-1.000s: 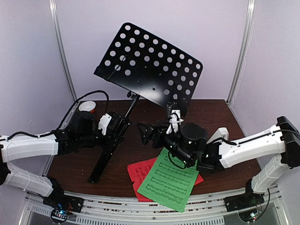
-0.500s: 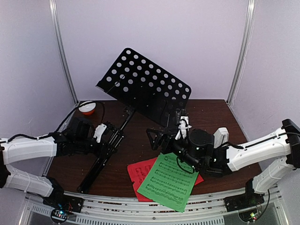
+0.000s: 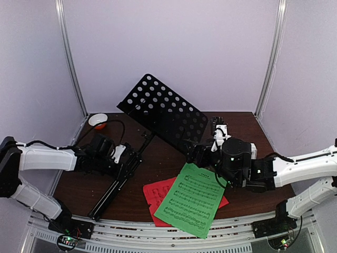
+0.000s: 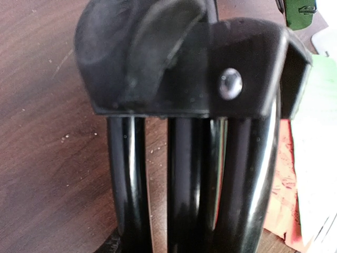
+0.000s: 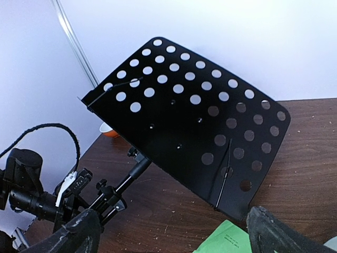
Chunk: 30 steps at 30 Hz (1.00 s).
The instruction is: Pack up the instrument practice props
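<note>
Lower than 1 second ago, the music stand (image 3: 160, 113) tilts over the table (image 3: 247, 126), its folded legs pinched in the left tool (image 3: 122, 156). With the right tool (image 5: 174, 224) spread wide beneath its perforated plate, lower it slowly, clear of the green page (image 3: 192, 203).

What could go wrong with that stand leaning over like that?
1. The left gripper holds the stand only by its folded legs; top-heavy as it looks, the stand might twist or slip in that grip.
2. The right gripper is open beside the stand's lower edge, gripping nothing, so the stand could drop onto it or crumple the green page nearby.
</note>
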Available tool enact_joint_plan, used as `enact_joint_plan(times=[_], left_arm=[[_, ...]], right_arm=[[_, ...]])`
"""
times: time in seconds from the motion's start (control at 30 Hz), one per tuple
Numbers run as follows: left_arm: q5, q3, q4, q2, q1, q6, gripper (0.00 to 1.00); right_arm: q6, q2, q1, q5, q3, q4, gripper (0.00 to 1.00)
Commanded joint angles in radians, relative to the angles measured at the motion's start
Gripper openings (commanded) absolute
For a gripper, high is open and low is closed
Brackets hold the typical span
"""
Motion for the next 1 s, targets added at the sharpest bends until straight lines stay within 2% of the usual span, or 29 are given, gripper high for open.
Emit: enact_joint_plan(times=[0.0,0.3,0.47,0.53,0.77,0.97], left_arm=[[0.044,0.093,0.215,0.033,-0.006,-0.020,0.00],[0.061,0.168,0.161,0.181,-0.001,-0.066,0.02],[-0.008,0.184,0.109,0.212,0.000,-0.049,0.37],[-0.039,0.191,0.079,0.227,0.001,-0.039,0.46],[-0.098,0.206,0.029,0.245,0.001,-0.015,0.66],[-0.124,0.226,0.007,0.233,0.001,-0.004,0.75]], right_arm=[[0.010,-0.075,-0.012,0.061,-0.037,-0.078,1.00],[0.068,-0.143,-0.013,0.044,-0.078,-0.112,1.00],[0.062,-0.171,-0.013,0.040,-0.078,-0.156,1.00],[0.059,-0.183,-0.014,0.039,-0.076,-0.179,1.00],[0.054,-0.212,-0.014,0.038,-0.083,-0.214,1.00],[0.041,-0.223,-0.015,0.033,-0.089,-0.212,1.00]])
